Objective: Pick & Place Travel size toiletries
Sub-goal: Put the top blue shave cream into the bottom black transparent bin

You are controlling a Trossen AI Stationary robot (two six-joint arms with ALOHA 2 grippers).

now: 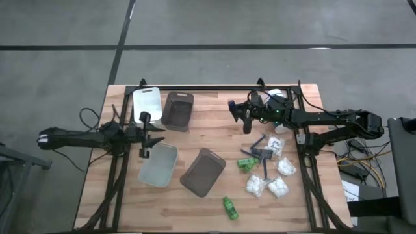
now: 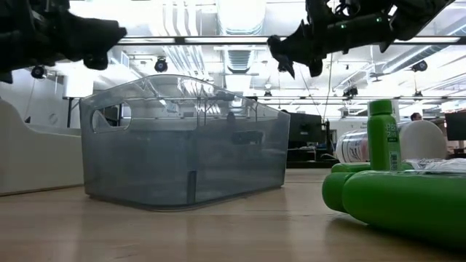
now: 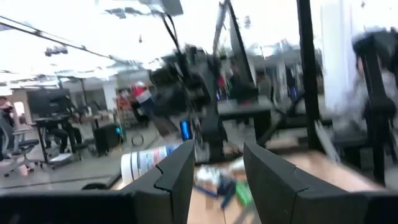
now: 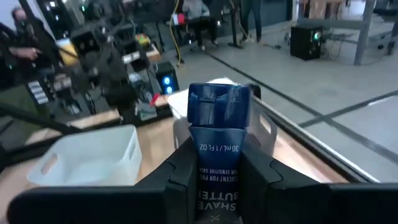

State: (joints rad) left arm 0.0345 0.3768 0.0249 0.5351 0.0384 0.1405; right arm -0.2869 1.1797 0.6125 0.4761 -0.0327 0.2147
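Blue shave-butter tube point(image 4: 217, 134) pinched cap-out in right gripper point(image 4: 214, 180), above table. Thin grip; could twist loose. Left gripper point(image 3: 214, 180) parted, empty, over white tray point(image 1: 158, 164).

On the tabletop point(image 1: 214, 205), four trays sit toward the left and middle: two side by side at the back point(image 1: 147, 103) point(image 1: 178, 109), two nearer the front point(image 1: 158, 164) point(image 1: 203, 171). The toiletries point(image 1: 265, 166) lie clustered to the right of the front trays, with one bottle point(image 1: 230, 207) apart near the front edge. The right claw point(image 1: 245, 115) hangs above the back middle, clamped on a tube point(image 4: 217, 152), and the left claw point(image 1: 144, 134) hangs between the two left trays.
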